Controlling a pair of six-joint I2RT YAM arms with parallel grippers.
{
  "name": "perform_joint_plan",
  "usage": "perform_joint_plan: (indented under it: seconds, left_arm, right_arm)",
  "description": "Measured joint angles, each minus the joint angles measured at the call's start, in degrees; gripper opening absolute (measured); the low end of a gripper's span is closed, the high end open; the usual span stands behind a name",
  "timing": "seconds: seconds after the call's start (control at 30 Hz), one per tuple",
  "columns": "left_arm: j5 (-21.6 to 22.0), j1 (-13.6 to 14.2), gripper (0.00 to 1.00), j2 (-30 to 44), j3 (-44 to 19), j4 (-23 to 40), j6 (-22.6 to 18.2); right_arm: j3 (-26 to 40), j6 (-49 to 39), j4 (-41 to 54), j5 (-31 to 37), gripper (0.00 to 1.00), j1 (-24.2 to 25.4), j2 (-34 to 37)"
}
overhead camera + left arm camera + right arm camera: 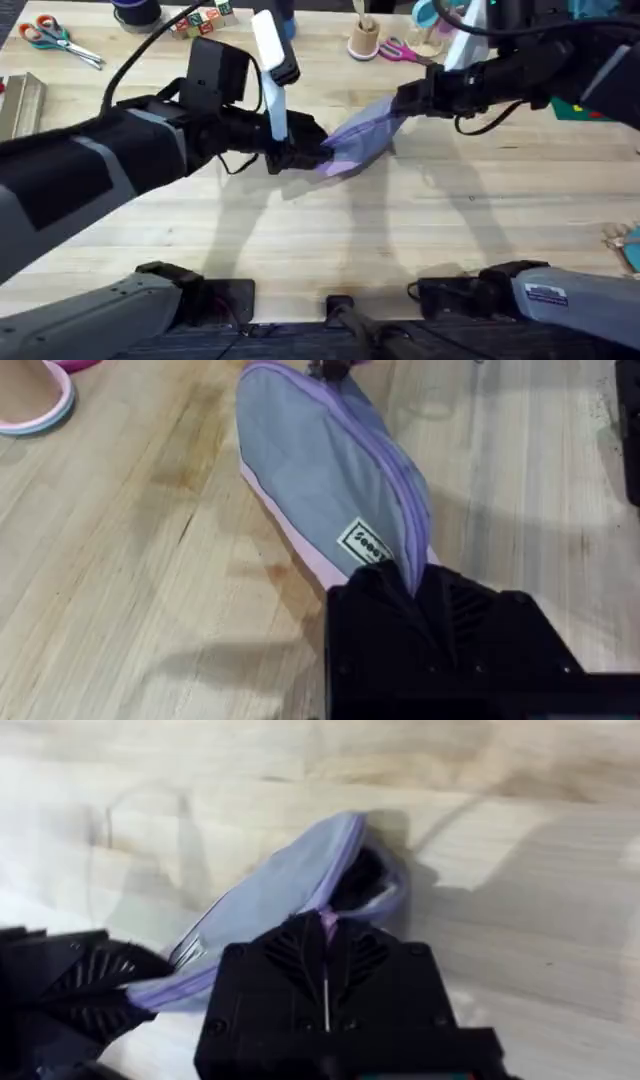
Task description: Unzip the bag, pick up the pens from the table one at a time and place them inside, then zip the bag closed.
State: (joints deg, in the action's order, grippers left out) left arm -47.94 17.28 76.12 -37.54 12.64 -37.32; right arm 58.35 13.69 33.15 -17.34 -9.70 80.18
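The lavender bag (362,138) lies stretched between both arms near the middle of the table (330,240). My left gripper (305,156) is shut on the bag's near-left end; in the left wrist view the fabric (320,470) runs away from my black fingers (400,610), zipper seam on top. My right gripper (408,100) is shut at the far-right end. In the right wrist view a purple zipper tab (327,925) is pinched between its fingers (290,960), and a dark gap (360,870) shows in the bag's mouth just beyond. The pens are out of view.
Orange-handled scissors (45,35) and a metal tray (20,100) are at the far left. Toy blocks (205,18), a wooden cup (365,40) and pink-handled scissors (395,48) line the back edge. A pink-rimmed cup (35,405) stands near the bag.
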Motion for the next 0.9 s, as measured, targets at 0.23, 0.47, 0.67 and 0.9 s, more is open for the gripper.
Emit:
perform_joint_plan:
  seconds: [0.23,0.47,0.67,0.9]
  left_arm:
    - [0.1,0.0,0.044,0.0,0.0,0.0,0.0]
    - [0.6,0.0,0.044,0.0,0.0,0.0,0.0]
    - [0.9,0.0,0.044,0.0,0.0,0.0,0.0]
    - [1.0,0.0,0.044,0.0,0.0,0.4,0.0]
  right_arm:
    - [0.0,-1.4,-2.6,-0.1,0.031,3.9,2.1]
    - [0.0,-2.2,-6.9,-0.8,0.031,5.3,7.4]
    - [0.1,-0.7,-11.3,-3.6,0.032,6.8,9.9]
    - [0.1,1.5,-12.6,-5.7,0.031,8.4,10.2]
